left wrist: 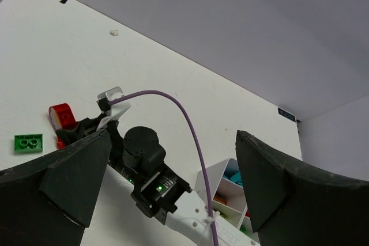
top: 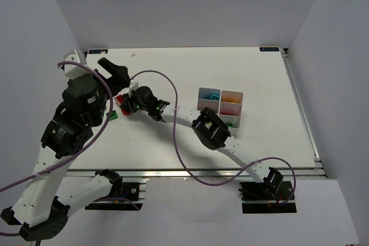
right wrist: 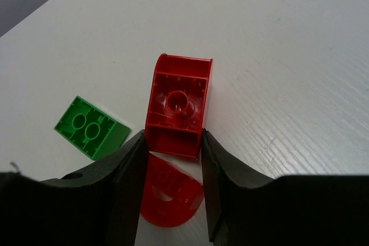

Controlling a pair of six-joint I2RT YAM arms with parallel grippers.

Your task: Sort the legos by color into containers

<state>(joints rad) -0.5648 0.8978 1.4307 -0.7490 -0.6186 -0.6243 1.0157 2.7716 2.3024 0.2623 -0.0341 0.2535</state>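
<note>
Right wrist view: the red brick (right wrist: 176, 108) is clamped by the right gripper (right wrist: 173, 148), the green brick (right wrist: 91, 128) at nine o'clock; the left gripper (left wrist: 173, 142) is spread empty.

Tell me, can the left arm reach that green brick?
Probably yes: the green brick lies bare well below the open left fingers, though the right fingers clamping the red brick beside it crowd the approach.

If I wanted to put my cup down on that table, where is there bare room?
Bare: the wide patch of table between the bins and the right edge, and the far strip behind the bins. Crowded: the left side, where the right pincer grips a red brick beside a green brick, under the left arm.
</note>
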